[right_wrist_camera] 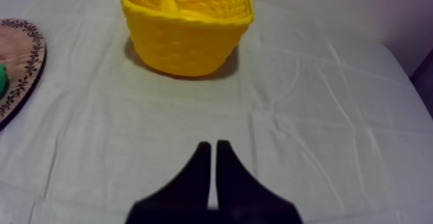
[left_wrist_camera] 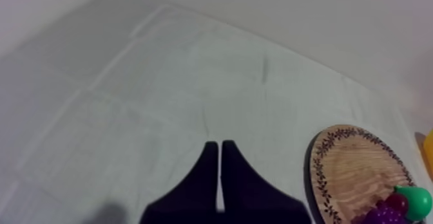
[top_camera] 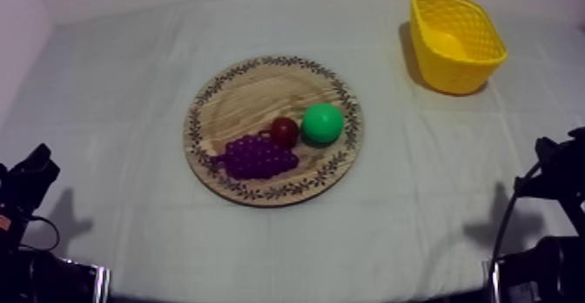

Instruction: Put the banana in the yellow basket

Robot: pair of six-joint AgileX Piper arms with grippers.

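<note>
banana (right_wrist_camera: 169,2) seemingly lying in basket (right_wrist_camera: 187,46), end sticking up | basket sitting straight ahead of right gripper (right_wrist_camera: 213,147), the nearer 1 | left gripper (left_wrist_camera: 216,146) and right both resting pinched together, gripping nothing

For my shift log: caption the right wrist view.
Right end effector shut over the cloth, facing the yellow basket with a banana tip showing inside.
</note>
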